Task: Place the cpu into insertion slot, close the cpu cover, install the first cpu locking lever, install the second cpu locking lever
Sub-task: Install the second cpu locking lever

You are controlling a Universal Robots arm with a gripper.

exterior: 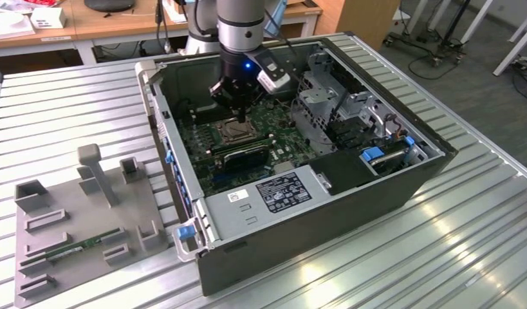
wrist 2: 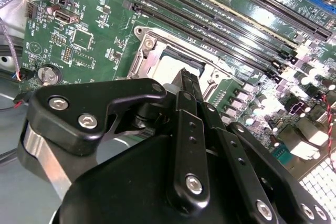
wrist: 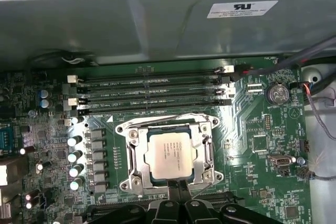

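cpu (wrist: pixel 169 154) under cpu cover (wrist: pixel 137 157) | tool (wrist: pixel 177 186) at edge

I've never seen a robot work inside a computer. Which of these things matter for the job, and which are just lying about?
Part of the job:
- the cpu, lying in its socket
- the cpu cover, framing the chip
- the gripper, just at the socket's edge

Just lying about:
- grey fixture tray outside the case
- green memory stick on that tray
- memory slots beside the socket
- coin battery

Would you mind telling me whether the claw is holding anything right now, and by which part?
Nothing: the claw is shut and empty at the edge of the cpu cover; the cpu sits in its socket.
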